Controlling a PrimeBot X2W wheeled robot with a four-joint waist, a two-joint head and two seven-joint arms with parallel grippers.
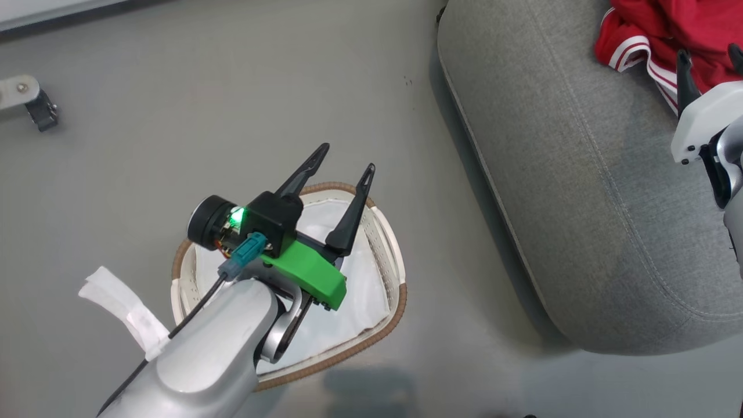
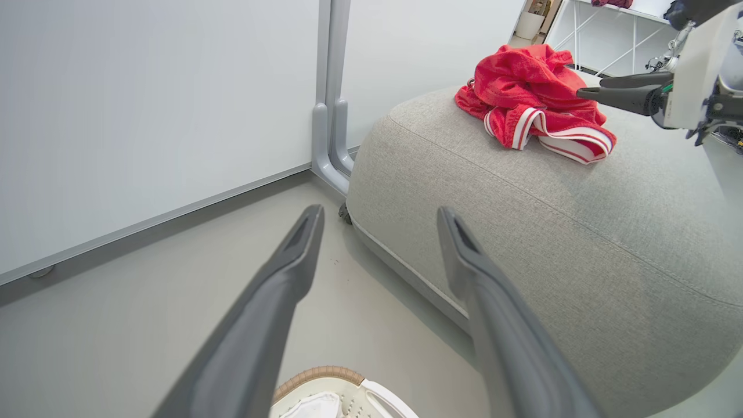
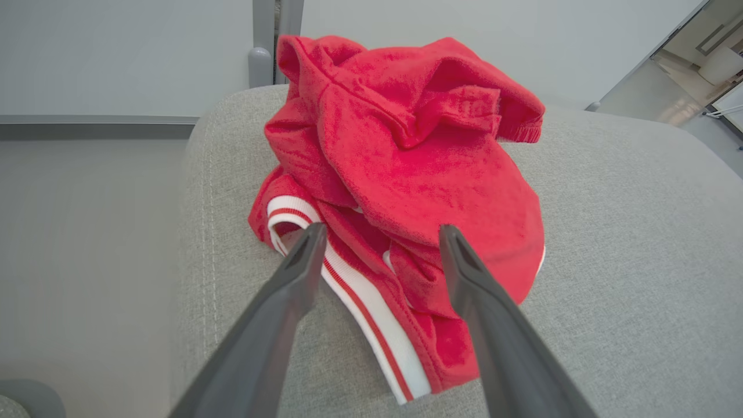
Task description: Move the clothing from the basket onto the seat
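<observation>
The red clothing (image 1: 656,26) with white-striped trim lies crumpled on the grey seat (image 1: 580,174), near its far end. My right gripper (image 1: 709,53) is open just short of the heap, and in the right wrist view its fingers (image 3: 278,313) straddle the clothing's (image 3: 418,151) near edge without gripping it. The white basket (image 1: 397,290) with a brown rim stands on the floor left of the seat. My left gripper (image 1: 347,158) hangs open and empty above it. The left wrist view looks past the left gripper (image 2: 380,213) at the seat (image 2: 522,232) and the clothing (image 2: 522,81).
A plain white sheet (image 1: 325,232) lines the basket. A white strip (image 1: 122,307) is wrapped around my left forearm. A metal bracket with a caster (image 1: 35,104) stands on the grey floor at far left. A pale wall panel and grey post (image 2: 331,116) rise behind the seat.
</observation>
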